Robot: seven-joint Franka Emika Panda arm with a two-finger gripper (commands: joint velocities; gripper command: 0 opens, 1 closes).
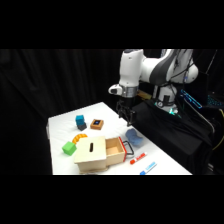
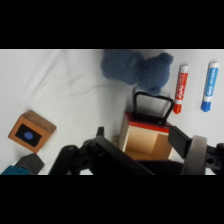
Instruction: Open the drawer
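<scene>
Robot lab: black curtains (image 1: 60, 80), white table (image 1: 165, 160), cabling (image 1: 200, 107).

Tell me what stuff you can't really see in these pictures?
- Inside the drawer: in the wrist view the tool's black linkage covers its back part; in the side view it is too small to tell.
- The tool: the side view is too blurry to show open or shut; in the wrist view the bottom edge cuts it off.
- The teal block: cut off at the wrist view's corner.
- The blue marker: lettering unreadable.
</scene>
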